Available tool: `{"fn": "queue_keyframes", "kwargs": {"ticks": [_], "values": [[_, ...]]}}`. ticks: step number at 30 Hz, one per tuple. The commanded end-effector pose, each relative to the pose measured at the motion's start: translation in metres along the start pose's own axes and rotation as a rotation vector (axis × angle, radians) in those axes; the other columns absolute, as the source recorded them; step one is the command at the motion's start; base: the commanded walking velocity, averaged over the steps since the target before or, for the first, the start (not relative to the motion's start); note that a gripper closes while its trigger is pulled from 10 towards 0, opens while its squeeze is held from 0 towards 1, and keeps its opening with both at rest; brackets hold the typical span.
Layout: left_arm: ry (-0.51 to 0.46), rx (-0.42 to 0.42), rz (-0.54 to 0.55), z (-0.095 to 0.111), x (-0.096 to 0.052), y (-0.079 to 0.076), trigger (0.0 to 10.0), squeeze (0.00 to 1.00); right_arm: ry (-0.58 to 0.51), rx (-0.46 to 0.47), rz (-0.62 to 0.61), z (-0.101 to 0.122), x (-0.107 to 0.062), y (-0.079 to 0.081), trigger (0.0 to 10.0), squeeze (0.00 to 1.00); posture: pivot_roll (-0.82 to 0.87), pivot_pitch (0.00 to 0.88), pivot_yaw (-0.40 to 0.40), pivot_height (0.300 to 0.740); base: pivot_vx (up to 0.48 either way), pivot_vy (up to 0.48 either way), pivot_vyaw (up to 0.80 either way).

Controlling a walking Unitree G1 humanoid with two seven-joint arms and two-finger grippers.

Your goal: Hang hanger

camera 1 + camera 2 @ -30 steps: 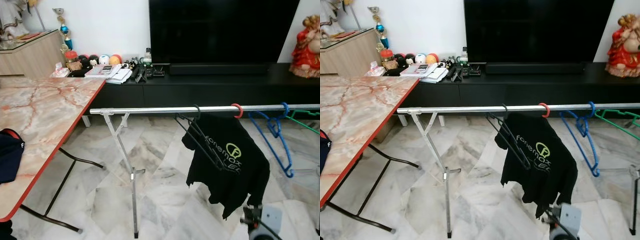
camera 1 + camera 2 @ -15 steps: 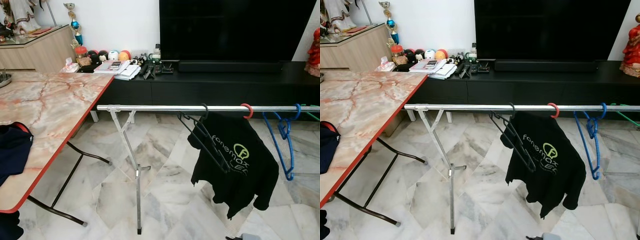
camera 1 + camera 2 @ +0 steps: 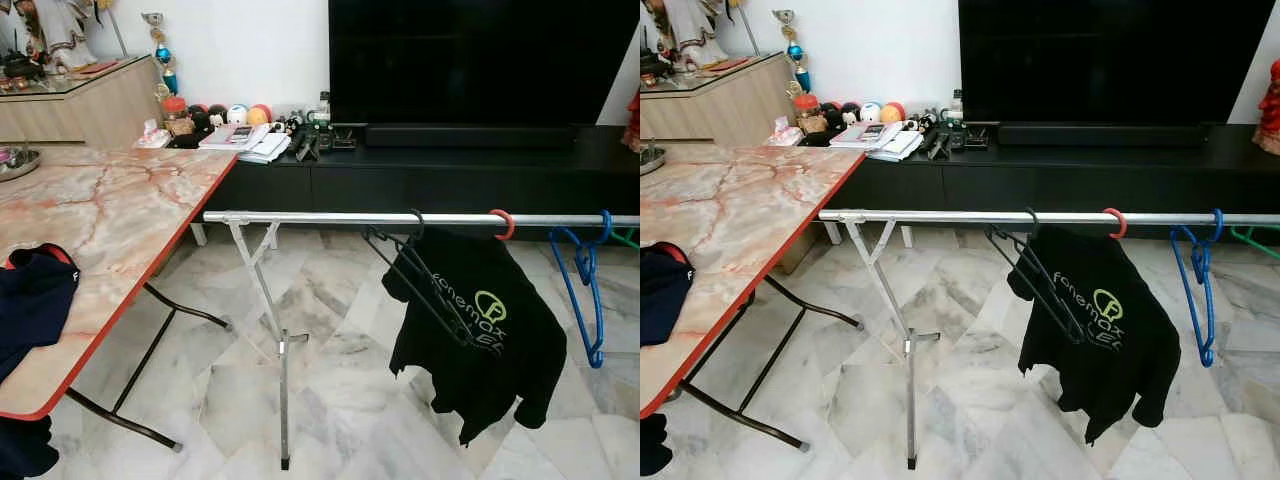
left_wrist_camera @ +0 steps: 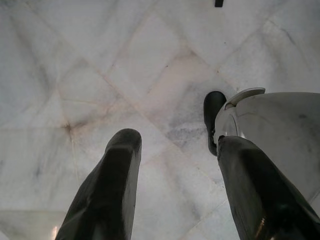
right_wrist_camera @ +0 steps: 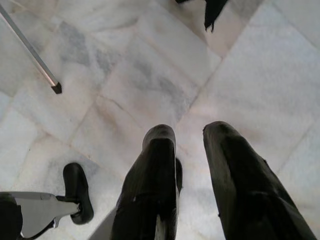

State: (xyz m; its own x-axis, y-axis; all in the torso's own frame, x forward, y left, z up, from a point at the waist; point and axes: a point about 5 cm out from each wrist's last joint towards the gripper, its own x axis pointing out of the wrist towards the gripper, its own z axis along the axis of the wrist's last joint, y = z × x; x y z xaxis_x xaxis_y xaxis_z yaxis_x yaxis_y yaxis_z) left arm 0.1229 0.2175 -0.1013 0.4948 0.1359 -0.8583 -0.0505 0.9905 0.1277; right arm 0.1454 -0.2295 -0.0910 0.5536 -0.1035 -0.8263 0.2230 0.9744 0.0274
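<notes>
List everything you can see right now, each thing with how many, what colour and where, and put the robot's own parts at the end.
Drying rail: one, silver, across the room on crossed legs.
T-shirt: one, black with a green logo, hanging from the rail on a red hanger hook.
Black hanger: one, on the rail beside the shirt.
Blue hanger: one, on the rail, right end.
Table: one, marble-patterned with a red edge, left.
Dark garment: one, navy, on the table's near edge.
TV: one, black, on a black cabinet.
Left gripper: open, over the floor.
Right gripper: open, over the floor.
</notes>
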Motion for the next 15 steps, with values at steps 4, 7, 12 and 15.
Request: {"fn": "queue_keyframes", "kwargs": {"ticks": [4, 7, 12, 15], "values": [[-0.004, 0.013, 0.013, -0.002, -0.001, 0.0, 10.0, 0.0, 0.026, 0.002, -0.005, -0.005, -0.001, -0.003, 10.0, 0.0, 0.09, 0.0, 0.048, 0.74, 0.0, 0.0, 0.0], [-0.146, 0.006, 0.129, 0.029, 0.002, 0.011, 10.0, 0.0, 0.034, -0.011, 0.003, -0.006, -0.001, -0.003, 10.0, 0.0, 0.11, 0.0, 0.041, 0.74, 0.0, 0.0, 0.0], [-0.413, -0.011, 0.144, 0.104, 0.002, 0.028, 10.0, 0.0, 0.037, -0.035, 0.005, -0.005, -0.002, -0.006, 10.0, 0.0, 0.11, 0.0, 0.037, 0.74, 0.0, 0.0, 0.0], [-0.442, -0.009, 0.13, 0.112, 0.001, 0.026, 10.0, 0.0, 0.036, -0.037, 0.005, -0.004, -0.002, -0.007, 10.0, 0.0, 0.11, 0.0, 0.038, 0.74, 0.0, 0.0, 0.0]]}}
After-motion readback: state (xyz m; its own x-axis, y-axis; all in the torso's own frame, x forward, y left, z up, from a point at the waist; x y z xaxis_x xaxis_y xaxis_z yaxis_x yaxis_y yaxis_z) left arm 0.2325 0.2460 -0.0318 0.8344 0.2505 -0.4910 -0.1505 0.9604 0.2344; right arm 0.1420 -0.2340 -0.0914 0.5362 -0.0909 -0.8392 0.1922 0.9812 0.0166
